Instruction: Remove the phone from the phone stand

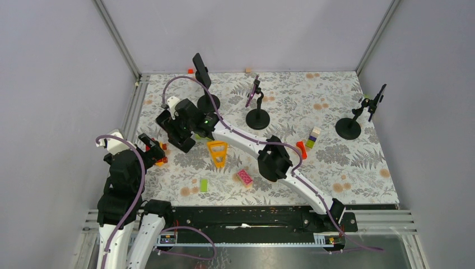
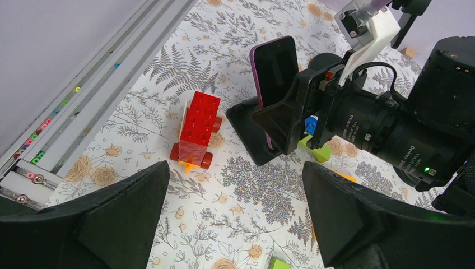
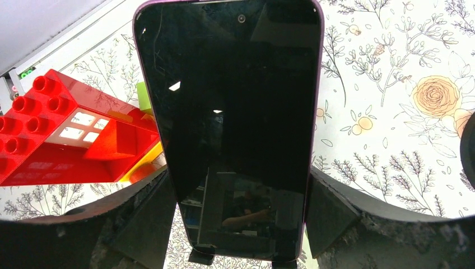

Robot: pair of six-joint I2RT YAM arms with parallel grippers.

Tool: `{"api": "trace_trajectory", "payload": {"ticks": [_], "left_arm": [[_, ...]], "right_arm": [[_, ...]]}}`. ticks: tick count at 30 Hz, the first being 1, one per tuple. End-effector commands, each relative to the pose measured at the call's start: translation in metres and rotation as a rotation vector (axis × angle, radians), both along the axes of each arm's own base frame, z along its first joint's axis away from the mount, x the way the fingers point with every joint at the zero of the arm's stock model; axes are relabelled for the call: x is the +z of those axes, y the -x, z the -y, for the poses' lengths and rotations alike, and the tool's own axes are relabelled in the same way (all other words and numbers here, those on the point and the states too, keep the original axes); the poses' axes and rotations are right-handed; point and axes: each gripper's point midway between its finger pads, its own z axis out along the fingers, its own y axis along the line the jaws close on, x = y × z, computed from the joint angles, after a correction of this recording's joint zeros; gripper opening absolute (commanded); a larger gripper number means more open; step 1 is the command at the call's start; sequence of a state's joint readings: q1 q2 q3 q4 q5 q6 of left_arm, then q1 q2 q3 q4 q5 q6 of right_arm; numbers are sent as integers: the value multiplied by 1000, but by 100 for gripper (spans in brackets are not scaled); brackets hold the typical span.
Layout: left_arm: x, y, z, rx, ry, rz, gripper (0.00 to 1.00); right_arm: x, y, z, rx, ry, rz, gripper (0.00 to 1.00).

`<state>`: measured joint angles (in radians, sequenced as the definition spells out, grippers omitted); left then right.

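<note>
Top view hides the phone [image 3: 229,112], all but its upper end, behind the right gripper; left wrist view shows it upper centre, upright in the phone stand [image 2: 246,131] on the table [image 2: 263,193], its lower part blocked by a right finger. Right gripper [image 3: 238,185] jaws straddle the phone, pads right at both long edges, cannot tell if they press. Left gripper [image 2: 234,179] jaws gape wide, holding nothing.

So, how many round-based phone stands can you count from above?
3: the back-left stand by the right arm, the middle stand, the far-right stand. The arms could hide others.
</note>
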<state>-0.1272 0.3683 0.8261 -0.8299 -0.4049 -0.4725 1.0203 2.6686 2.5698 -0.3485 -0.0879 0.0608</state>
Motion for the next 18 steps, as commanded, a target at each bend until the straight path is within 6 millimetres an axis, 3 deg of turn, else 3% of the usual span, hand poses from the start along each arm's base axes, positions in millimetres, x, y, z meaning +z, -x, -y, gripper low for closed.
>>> {"api": "trace_trajectory", "payload": {"ticks": [1,6,18], "left_arm": [[12,-3,-2,12,3,40,99],[12,-2,-2,13,2,42,99],[13,-1,-3,18,4,53,99]], "right_arm": [[102,-3,-14,-4,-197,125,65],[142,0,-12,2,-268,159,66],[169,-4,13,-55,-260,178,62]]}}
